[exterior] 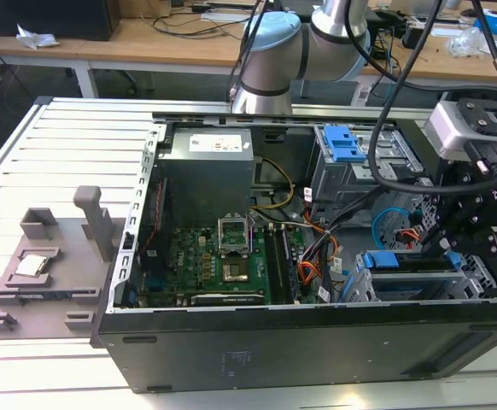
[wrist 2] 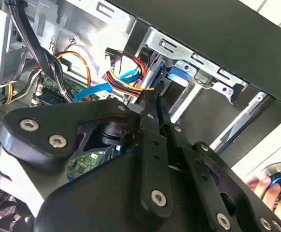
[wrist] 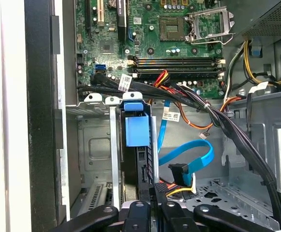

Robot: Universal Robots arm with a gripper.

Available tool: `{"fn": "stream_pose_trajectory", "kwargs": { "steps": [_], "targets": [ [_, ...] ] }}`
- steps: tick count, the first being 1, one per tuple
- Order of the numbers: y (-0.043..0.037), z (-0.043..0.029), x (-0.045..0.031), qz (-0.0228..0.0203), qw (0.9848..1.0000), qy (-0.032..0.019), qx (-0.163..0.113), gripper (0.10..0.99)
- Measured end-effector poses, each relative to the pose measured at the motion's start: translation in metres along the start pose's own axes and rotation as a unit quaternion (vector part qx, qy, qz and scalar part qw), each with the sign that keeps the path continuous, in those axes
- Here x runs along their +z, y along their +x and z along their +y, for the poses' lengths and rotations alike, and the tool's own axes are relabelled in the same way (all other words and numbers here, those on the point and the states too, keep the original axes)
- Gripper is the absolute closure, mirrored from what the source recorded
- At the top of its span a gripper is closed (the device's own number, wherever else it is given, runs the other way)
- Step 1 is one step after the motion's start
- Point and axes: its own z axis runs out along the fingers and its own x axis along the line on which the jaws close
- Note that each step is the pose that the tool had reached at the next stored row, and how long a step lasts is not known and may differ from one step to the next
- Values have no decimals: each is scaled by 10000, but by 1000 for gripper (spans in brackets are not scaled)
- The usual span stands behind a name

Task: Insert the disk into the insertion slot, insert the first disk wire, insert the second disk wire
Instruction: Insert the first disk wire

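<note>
Hovering at disk (wrist: 137, 128) in insertion slot (wrist: 94, 145), pincer (wrist: 152, 194) fingers together; blue cable (wrist: 193, 157), black wire bundle (wrist: 217, 121) crowd alongside.

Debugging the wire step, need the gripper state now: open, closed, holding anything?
gripper: closed on the black plastic wire plug with red and yellow leads, at the blue-framed silver disk seated in the low silver metal cage.
</note>
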Motion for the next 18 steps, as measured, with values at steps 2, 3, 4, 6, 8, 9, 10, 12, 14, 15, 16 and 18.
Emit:
{"fn": "stream_pose_trajectory", "kwargs": {
  "steps": [2,3,4,6,8,9,10,12,14,15,16,18],
  "targets": [
    [49,-2,0,-69,10000,-3,-3,929],
    [74,-3,-3,-102,9999,-4,-5,929],
    [84,-4,-3,-116,9999,-5,-6,929],
    [88,-4,3,-127,9999,-5,-6,929],
    [91,-5,21,-134,9999,-6,-6,929],
    [90,-5,27,-135,9999,-6,-6,929],
    [88,-5,30,-138,9999,-6,-6,929],
    [88,-5,32,-140,9999,-6,-6,929],
    [87,-5,33,-141,9999,-6,-6,929],
    [87,-5,33,-141,9999,-6,-6,929],
    [87,-5,33,-141,9999,-6,-6,918],
    [87,-5,33,-140,9999,-6,-6,851]
  ]
}}
